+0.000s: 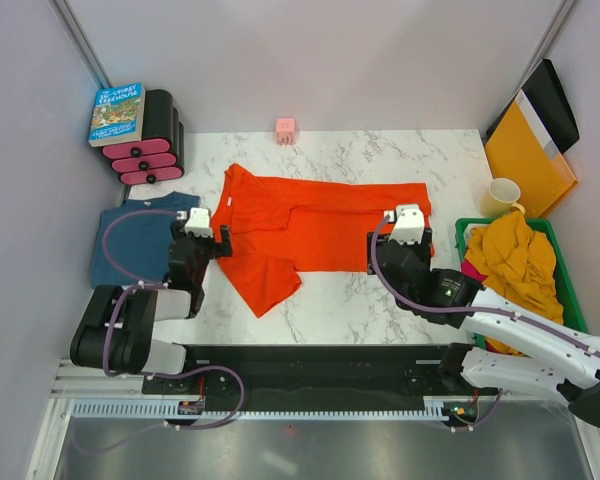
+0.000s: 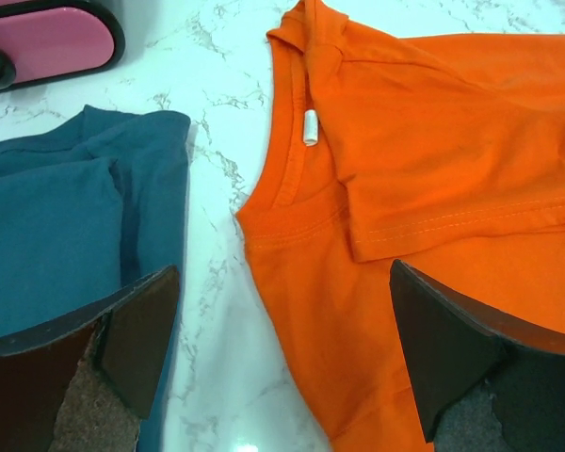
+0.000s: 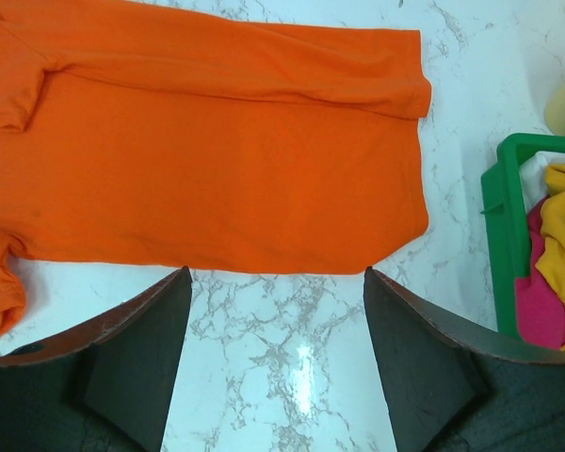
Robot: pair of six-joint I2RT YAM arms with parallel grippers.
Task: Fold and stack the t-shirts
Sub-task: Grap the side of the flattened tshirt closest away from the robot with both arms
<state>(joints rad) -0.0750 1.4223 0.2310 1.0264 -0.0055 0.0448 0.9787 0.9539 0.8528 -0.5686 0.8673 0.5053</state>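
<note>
The orange-red t-shirt (image 1: 315, 225) lies partly folded across the middle of the marble table; its collar and a folded-in sleeve show in the left wrist view (image 2: 405, 169) and its hem end in the right wrist view (image 3: 217, 160). A dark teal-blue t-shirt (image 1: 130, 240) lies folded at the left, also seen in the left wrist view (image 2: 66, 226). Mustard-yellow (image 1: 515, 260) and pink shirts (image 3: 546, 311) sit in the green basket. My left gripper (image 1: 208, 238) is open and empty between the teal and orange shirts. My right gripper (image 1: 400, 240) is open and empty just near of the orange shirt's hem edge.
A green basket (image 1: 555, 240) stands at the right edge. A stiff yellow-orange folder (image 1: 528, 150) and a cream mug (image 1: 502, 196) are at the back right. A book (image 1: 117, 112) on a black-and-pink stack (image 1: 152, 145) is back left. A small pink cube (image 1: 286, 129) is at the back.
</note>
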